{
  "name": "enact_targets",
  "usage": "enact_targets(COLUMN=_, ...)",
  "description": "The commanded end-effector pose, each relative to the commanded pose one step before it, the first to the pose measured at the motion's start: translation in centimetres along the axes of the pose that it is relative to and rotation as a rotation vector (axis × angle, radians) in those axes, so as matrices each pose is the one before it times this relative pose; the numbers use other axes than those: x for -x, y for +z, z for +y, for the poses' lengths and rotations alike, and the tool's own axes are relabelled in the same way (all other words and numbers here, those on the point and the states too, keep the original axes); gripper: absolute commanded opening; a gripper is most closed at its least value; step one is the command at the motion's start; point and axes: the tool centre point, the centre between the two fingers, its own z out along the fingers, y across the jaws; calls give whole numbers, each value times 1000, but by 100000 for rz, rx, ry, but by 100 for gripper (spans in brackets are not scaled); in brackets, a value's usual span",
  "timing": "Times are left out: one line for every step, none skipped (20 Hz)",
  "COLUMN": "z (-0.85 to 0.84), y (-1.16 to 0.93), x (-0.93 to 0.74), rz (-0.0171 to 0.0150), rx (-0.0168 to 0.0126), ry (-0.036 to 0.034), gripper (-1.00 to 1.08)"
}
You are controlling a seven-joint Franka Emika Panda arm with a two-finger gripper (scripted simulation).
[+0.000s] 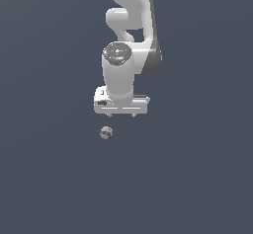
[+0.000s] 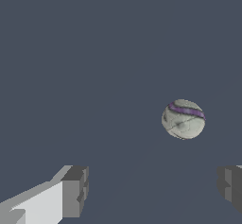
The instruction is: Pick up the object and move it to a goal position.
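Observation:
The object, a small pale grey-beige ball (image 1: pixel 105 133) with a purple band and dark marks, lies on the plain dark grey surface. In the exterior view it sits just below my white gripper (image 1: pixel 121 115), a little toward the exterior view's left. In the wrist view the ball (image 2: pixel 183 119) lies ahead of the gripper (image 2: pixel 153 187), apart from both fingertips (image 2: pixel 75 190) and nearer the other finger than this one. The jaws stand wide apart and hold nothing.
The white arm (image 1: pixel 129 25) rises behind the gripper toward the top of the exterior view. The dark grey surface (image 1: pixel 197 178) spreads evenly all around, with no other objects or edges in view.

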Motion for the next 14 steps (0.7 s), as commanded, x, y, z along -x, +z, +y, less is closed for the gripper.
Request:
enact_targets(z=1, y=0, x=0, rz=0, rx=0, ry=0, gripper=100)
enact_targets(z=-21, y=2, x=-14, rz=0, rx=0, ry=0, gripper=100)
enact_targets(z=28, y=-95, x=-5, rz=173, rx=-170, ry=91, gripper=100)
enact_targets(z=9, y=-117, x=-22, rz=212, rx=-211, ry=105, gripper=100)
enact_targets(z=8, y=-165, x=-30, rz=292, rx=-291, ry=127, gripper=100)
enact_targets(z=5, y=-222, x=-35, rz=377, rx=-377, ry=128, gripper=100)
enact_targets(z=-10, y=-264, x=-38, rz=420, rx=-424, ry=76, gripper=100)
enact_targets(z=-24, y=-244, x=-25, rz=354, rx=-363, ry=-21, gripper=100)
enact_targets(z=-38, y=-205, x=-14, rz=262, rx=-276, ry=-112, gripper=100)
enact_targets(z=-46, y=-161, x=-3, rz=169, rx=-187, ry=-178, gripper=100)
enact_targets(z=-44, y=-109, x=5, rz=80, rx=-99, ry=-203, gripper=100)
enact_targets(z=-32, y=-44, x=9, rz=6, rx=-19, ry=-153, gripper=100)
enact_targets(z=18, y=-4, x=11, rz=0, rx=0, ry=0, gripper=100)
enact_targets(z=16, y=90, x=-14, rz=-74, rx=87, ry=143, gripper=100)
